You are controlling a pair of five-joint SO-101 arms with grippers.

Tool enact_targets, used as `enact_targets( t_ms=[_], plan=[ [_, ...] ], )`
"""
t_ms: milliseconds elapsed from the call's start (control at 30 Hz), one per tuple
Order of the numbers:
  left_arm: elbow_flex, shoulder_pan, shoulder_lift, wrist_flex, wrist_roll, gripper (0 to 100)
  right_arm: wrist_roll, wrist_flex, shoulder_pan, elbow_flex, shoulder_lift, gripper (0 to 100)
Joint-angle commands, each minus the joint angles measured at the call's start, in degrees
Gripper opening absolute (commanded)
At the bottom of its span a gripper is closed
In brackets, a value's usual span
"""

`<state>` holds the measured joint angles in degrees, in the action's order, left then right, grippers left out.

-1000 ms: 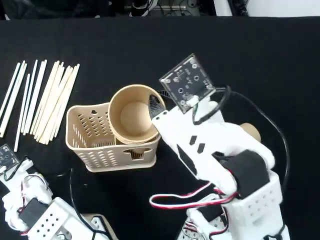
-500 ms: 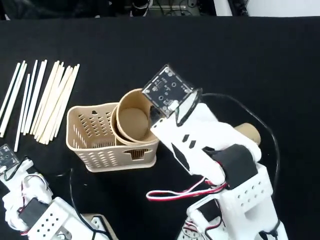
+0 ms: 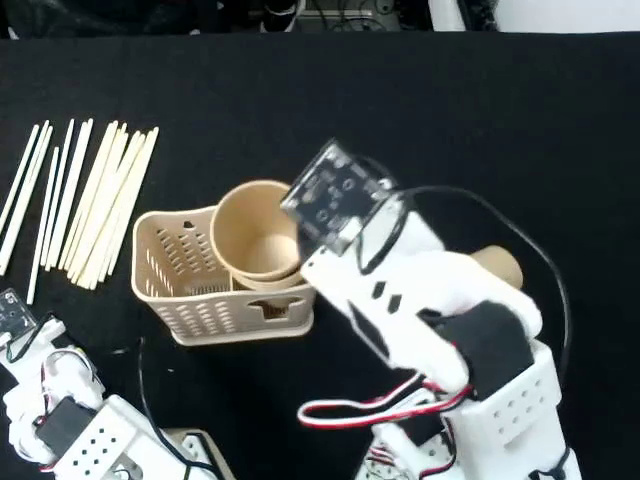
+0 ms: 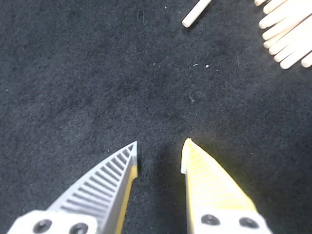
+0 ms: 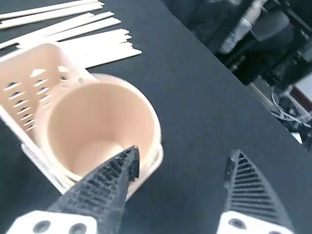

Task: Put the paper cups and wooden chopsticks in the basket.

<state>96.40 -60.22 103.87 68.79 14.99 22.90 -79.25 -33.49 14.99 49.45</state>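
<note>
a tan paper cup [image 3: 254,232] is sitting in the beige perforated plastic basket [image 3: 215,315], at the end of the basket nearest the right arm. the cup is tilting, its open mouth leaning toward the middle of the basket, and its upper half is standing above the rim. in the right wrist view the same cup [image 5: 97,129] is filling that end of the basket [image 5: 22,83]. a second rim seems to be showing just beneath it, but whether that is another cup cannot be told.

the right gripper [image 5: 184,153] is hanging over the basket's end with its black fingers spread wide and gripping nothing. one finger is lying across the cup's mouth and the other is out over the black cloth-covered table [image 3: 500,120] beside the basket. whether the near finger is touching the cup cannot be told.

the pale wooden chopsticks [image 3: 90,200] are lying loose on the cloth in a fanned bundle, near the basket's far end and outside it. another tan rounded thing [image 3: 498,263] — possibly a cup on its side — is peeking out from behind the right arm.

the left gripper [image 4: 161,144] is hovering low over bare cloth, its grey and yellow fingers slightly apart and holding nothing, with a few chopstick ends [image 4: 287,29] lying well beyond its tips.
</note>
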Motion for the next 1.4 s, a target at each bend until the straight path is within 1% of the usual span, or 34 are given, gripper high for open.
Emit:
enact_targets(
  t_ms=[0, 100, 233, 333, 433, 500, 600, 667, 733, 867, 1000, 1067, 1200, 1267, 1367],
  plan=[
    [1.0, 0.3, 0.4, -0.3, 0.4, 15, -0.1, 0.5, -1.1, -3.2, 0.6, 29.7],
    [1.0, 0.3, 0.4, -0.3, 0.4, 15, 0.4, 0.0, 3.4, -4.8, 0.6, 29.7],
    [1.0, 0.2, 0.4, -0.3, 0.4, 15, 1.8, 0.9, 15.6, -4.8, 0.3, 29.7],
    [1.0, 0.2, 0.4, -0.3, 0.4, 15, 7.2, 1.2, 25.3, -0.7, 0.2, 29.7],
    [1.0, 0.2, 0.4, -0.3, 0.4, 15, 12.7, 1.2, 33.1, 7.0, 0.1, 29.7],
    [1.0, 0.2, 0.4, -0.3, 0.4, 15, 18.2, 2.0, 37.4, 12.9, 0.1, 29.7],
    [1.0, 0.2, 0.4, -0.3, 0.4, 15, 27.7, 6.2, 42.2, 22.9, 0.3, 29.7],
    [1.0, 0.2, 0.4, -0.3, 0.4, 15, 33.9, 9.6, 44.6, 29.8, 0.7, 29.8],
    [1.0, 0.2, 0.4, -0.3, 0.4, 15, 37.4, 12.8, 46.0, 35.6, 0.7, 29.8],
    [1.0, 0.2, 0.4, -0.3, 0.4, 15, 40.1, 17.2, 46.4, 43.8, 0.7, 29.7],
    [1.0, 0.2, 0.4, -0.3, 0.4, 15, 40.4, 24.1, 46.5, 49.5, 0.7, 29.7],
    [1.0, 0.2, 0.4, -0.3, 0.4, 15, 40.4, 29.4, 46.7, 52.4, 0.7, 29.6],
    [1.0, 0.2, 0.4, -0.3, 0.4, 15, 40.5, 43.7, 49.2, 58.6, 0.7, 28.9],
    [1.0, 0.2, 0.4, -0.3, 0.4, 15, 41.5, 49.8, 51.1, 60.9, 0.7, 23.3],
    [1.0, 0.2, 0.4, -0.3, 0.4, 15, 41.9, 57.6, 53.3, 63.7, 0.7, 10.0]
  ],
)
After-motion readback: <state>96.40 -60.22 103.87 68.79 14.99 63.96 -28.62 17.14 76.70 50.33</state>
